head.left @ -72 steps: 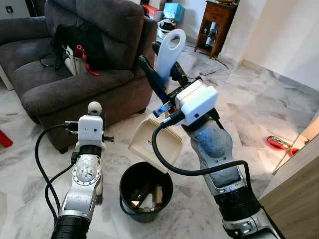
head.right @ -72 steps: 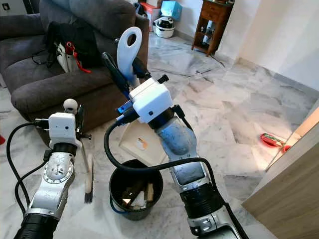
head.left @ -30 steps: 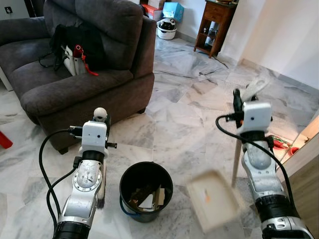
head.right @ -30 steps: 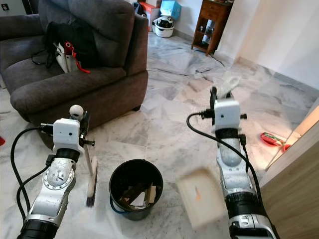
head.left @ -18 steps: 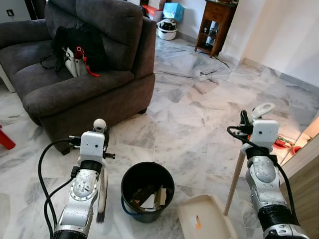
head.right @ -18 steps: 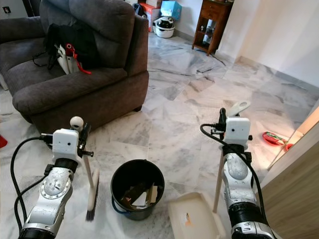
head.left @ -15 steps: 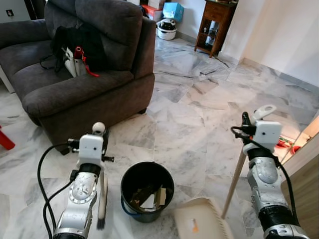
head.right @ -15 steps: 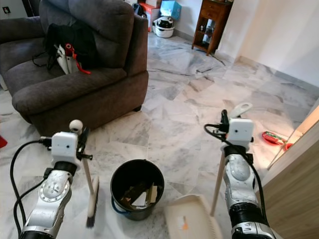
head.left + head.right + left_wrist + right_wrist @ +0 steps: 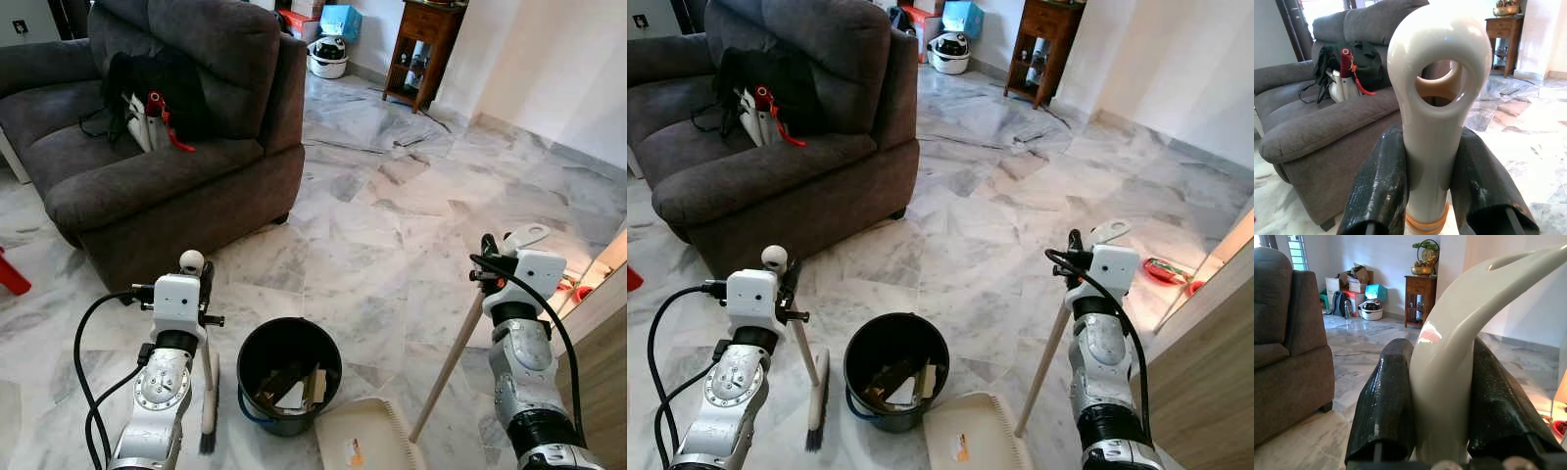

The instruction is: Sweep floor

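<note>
A cream dustpan [image 9: 358,443] lies on the marble floor just right of a black bucket [image 9: 247,345] that holds scraps of rubbish. Its long wooden pole [image 9: 446,367] slants up to a white loop handle [image 9: 1449,357], and my right gripper [image 9: 1442,345] is shut on that handle. Left of the bucket a long-handled broom is held upright, bristles down near the floor. My left gripper [image 9: 1431,132] is shut on its white ring handle [image 9: 1435,73].
A dark grey sofa [image 9: 147,147] with a black bag [image 9: 147,73] stands behind the bucket. A wooden cabinet [image 9: 593,382] is close on the right, with a red item [image 9: 560,284] on the floor beside it. A small wooden table [image 9: 421,49] stands far back.
The dustpan came down from above the bucket to the floor, then slid left toward the bucket. My right gripper dropped lower and to the right. The broom shifted slightly toward the bucket.
</note>
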Available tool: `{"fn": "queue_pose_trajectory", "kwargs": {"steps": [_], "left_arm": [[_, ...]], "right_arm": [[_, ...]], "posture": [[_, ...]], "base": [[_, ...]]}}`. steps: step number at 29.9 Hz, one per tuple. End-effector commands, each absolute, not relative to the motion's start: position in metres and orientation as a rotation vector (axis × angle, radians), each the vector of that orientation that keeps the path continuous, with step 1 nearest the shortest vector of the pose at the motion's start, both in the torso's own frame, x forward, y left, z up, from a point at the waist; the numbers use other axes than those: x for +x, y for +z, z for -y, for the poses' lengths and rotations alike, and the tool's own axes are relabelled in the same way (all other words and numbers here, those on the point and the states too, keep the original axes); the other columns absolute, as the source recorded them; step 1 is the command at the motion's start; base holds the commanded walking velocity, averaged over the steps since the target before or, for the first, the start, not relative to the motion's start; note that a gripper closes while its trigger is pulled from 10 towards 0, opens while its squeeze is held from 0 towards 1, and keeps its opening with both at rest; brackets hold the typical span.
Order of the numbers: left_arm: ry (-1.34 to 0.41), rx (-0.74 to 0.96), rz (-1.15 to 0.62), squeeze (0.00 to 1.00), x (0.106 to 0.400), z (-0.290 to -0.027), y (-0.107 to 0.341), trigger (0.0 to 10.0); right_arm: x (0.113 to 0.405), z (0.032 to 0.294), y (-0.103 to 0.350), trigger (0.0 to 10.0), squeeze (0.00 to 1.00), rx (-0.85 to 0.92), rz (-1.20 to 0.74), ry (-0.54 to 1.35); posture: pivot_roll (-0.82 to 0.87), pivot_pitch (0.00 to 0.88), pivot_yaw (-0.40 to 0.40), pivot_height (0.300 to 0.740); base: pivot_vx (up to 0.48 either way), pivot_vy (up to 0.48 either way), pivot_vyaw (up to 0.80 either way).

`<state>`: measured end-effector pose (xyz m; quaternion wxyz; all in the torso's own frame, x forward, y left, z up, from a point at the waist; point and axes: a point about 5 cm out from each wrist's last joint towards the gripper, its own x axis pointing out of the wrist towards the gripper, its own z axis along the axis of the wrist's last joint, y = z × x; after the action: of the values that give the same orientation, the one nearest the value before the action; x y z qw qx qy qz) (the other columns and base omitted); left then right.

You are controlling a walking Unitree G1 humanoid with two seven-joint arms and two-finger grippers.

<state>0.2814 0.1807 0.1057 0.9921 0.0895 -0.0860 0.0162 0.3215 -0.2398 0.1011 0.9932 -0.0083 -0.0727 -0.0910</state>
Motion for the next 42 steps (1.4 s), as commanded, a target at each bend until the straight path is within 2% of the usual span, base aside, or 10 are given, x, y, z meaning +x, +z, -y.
{"fn": "queue_pose_trajectory", "kwargs": {"steps": [1,21,24,42], "left_arm": [[0.011,0.184,0.216,0.00,0.283,-0.176,0.113,10.0],[0.005,0.185,0.219,0.00,0.283,-0.175,0.113,10.0],[-0.031,0.197,0.230,0.00,0.286,-0.165,0.114,10.0],[-0.024,0.194,0.234,0.00,0.286,-0.164,0.114,10.0]], "right_arm": [[0.323,0.245,0.109,10.0,0.00,-0.016,0.182,-0.199],[0.323,0.245,0.108,10.0,0.00,-0.010,0.184,-0.194],[0.322,0.239,0.103,10.0,0.00,-0.014,0.167,-0.159],[0.323,0.237,0.102,10.0,0.00,-0.020,0.162,-0.143]], "posture": [[0.07,0.000,-0.067,0.740],[0.07,0.000,-0.067,0.740],[0.05,0.000,-0.058,0.740],[0.05,0.000,-0.063,0.740]], "base": [[0.000,0.000,0.00],[0.000,0.000,0.00],[-0.255,0.000,0.00],[-0.276,0.000,0.00]]}}
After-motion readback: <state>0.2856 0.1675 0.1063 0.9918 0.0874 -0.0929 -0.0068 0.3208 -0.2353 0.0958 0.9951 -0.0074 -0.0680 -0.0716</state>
